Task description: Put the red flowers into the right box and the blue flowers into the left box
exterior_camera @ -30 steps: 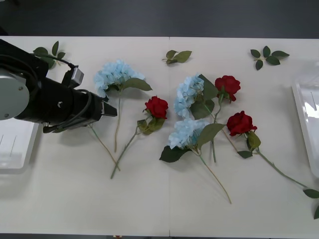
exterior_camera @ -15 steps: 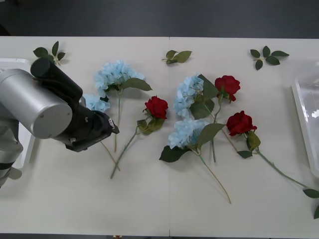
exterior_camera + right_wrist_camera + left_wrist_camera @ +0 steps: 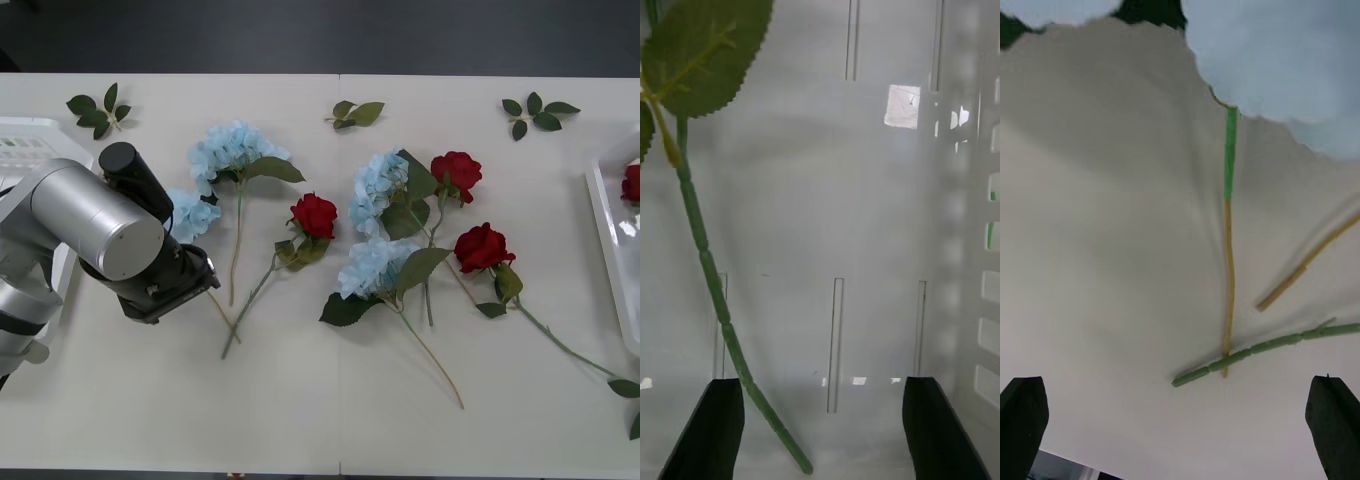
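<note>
1. Left wrist view: left gripper (image 3: 1180, 431), black fingers spread wide, hovers over pale sky-blue fluffy hydrangea stems (image 3: 1228, 247) on the white table (image 3: 300, 420).
2. Deep red roses (image 3: 315, 214) lie mid-table.
3. Right gripper (image 3: 820, 431), fingers apart, hangs above the shallow white plastic right tray (image 3: 865, 225) holding a rose stem (image 3: 711, 277).

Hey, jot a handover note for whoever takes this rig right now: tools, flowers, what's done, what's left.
Left tool: open, above a blue flower stem on the table.
Right tool: open, inside the right box, a released rose stem between its fingers.
Done: one red flower in the right box.
Left: three red flowers and four blue flowers on the table; left box partly hidden by the arm.
</note>
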Controlling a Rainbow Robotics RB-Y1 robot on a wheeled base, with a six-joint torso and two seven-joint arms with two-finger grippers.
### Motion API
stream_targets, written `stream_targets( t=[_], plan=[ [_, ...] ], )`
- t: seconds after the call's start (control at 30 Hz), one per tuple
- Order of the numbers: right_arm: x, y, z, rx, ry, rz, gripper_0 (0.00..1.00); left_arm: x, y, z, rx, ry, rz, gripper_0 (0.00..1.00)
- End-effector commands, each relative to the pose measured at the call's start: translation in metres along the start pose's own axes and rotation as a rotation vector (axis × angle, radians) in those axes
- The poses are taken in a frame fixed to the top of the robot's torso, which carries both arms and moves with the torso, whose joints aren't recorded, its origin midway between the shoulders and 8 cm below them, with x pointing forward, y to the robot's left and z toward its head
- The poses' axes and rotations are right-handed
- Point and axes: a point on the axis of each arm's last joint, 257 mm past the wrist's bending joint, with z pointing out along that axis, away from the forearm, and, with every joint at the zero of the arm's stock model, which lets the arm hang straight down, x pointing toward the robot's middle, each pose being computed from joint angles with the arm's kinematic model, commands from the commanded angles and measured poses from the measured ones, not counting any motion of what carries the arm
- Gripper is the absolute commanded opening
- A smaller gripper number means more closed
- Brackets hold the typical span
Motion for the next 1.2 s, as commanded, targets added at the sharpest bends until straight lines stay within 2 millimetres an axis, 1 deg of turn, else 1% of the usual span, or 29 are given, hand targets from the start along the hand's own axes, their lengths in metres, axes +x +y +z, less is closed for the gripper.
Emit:
stream_targets(
  t=[0.03,0.17,0.23,0.3,0.4,0.47,0.5,0.53,0.57,0.6,0.63,0.67,0.7,0.73,0.77,0.83,0.9,0.93,0.97,1.03,1.13,1.2],
  plan=[
    [-0.024,-0.002,-0.010,-0.008,-0.018,-0.062,1.00,-0.027,-0.012,-0.007,0.031,-0.045,-0.044,1.00],
    [-0.039,0.017,-0.015,-0.062,-0.017,-0.110,1.00,-0.036,-0.013,0.001,0.030,-0.053,-0.054,1.00],
    [-0.048,0.024,-0.019,-0.083,-0.016,-0.129,1.00,-0.039,-0.013,0.003,0.019,-0.064,-0.046,1.00],
    [-0.065,0.035,-0.025,-0.116,-0.024,-0.153,1.00,-0.043,-0.011,0.010,0.001,-0.072,-0.044,1.00],
    [-0.083,0.050,-0.030,-0.148,-0.024,-0.202,1.00,-0.046,-0.013,0.018,0.000,-0.078,-0.042,1.00],
    [-0.103,0.066,-0.035,-0.168,-0.028,-0.277,1.00,-0.048,-0.015,0.024,0.004,-0.084,-0.035,1.00],
    [-0.106,0.071,-0.036,-0.175,-0.028,-0.291,1.00,-0.048,-0.016,0.025,0.005,-0.087,-0.031,1.00],
    [-0.115,0.082,-0.039,-0.186,-0.031,-0.316,1.00,-0.048,-0.016,0.028,0.005,-0.089,-0.026,1.00],
    [-0.120,0.092,-0.042,-0.192,-0.031,-0.339,1.00,-0.049,-0.015,0.030,0.004,-0.093,-0.023,1.00],
    [-0.123,0.098,-0.044,-0.195,-0.031,-0.353,1.00,-0.048,-0.016,0.031,0.006,-0.094,-0.018,1.00],
    [-0.128,0.112,-0.048,-0.204,-0.033,-0.384,1.00,-0.049,-0.015,0.033,0.006,-0.099,-0.012,1.00],
    [-0.130,0.124,-0.051,-0.209,-0.030,-0.410,1.00,-0.050,-0.015,0.034,0.005,-0.106,-0.005,1.00],
    [-0.132,0.132,-0.053,-0.212,-0.031,-0.424,1.00,-0.050,-0.015,0.035,0.003,-0.110,-0.003,1.00],
    [-0.133,0.145,-0.057,-0.217,-0.022,-0.449,1.00,-0.051,-0.014,0.036,0.000,-0.114,0.002,1.00],
    [-0.132,0.150,-0.058,-0.218,-0.016,-0.458,1.00,-0.051,-0.015,0.037,0.002,-0.113,0.000,1.00],
    [-0.129,0.170,-0.062,-0.223,0.004,-0.489,1.00,-0.052,-0.015,0.039,0.004,-0.115,0.004,1.00],
    [-0.126,0.177,-0.064,-0.222,0.019,-0.501,1.00,-0.052,-0.014,0.041,0.004,-0.114,0.007,1.00],
    [-0.123,0.187,-0.065,-0.217,0.032,-0.516,1.00,-0.052,-0.015,0.043,0.007,-0.116,0.008,1.00],
    [-0.123,0.187,-0.065,-0.217,0.032,-0.516,1.00,-0.052,-0.015,0.043,0.007,-0.116,0.008,1.00],
    [-0.114,0.202,-0.063,-0.203,0.064,-0.520,1.00,-0.053,-0.014,0.045,0.009,-0.117,0.012,1.00],
    [-0.108,0.213,-0.058,-0.180,0.086,-0.515,1.00,-0.054,-0.012,0.047,0.006,-0.116,0.013,1.00],
    [-0.106,0.215,-0.055,-0.153,0.090,-0.539,1.00,-0.054,-0.012,0.048,0.004,-0.116,0.015,0.98]
  ],
)
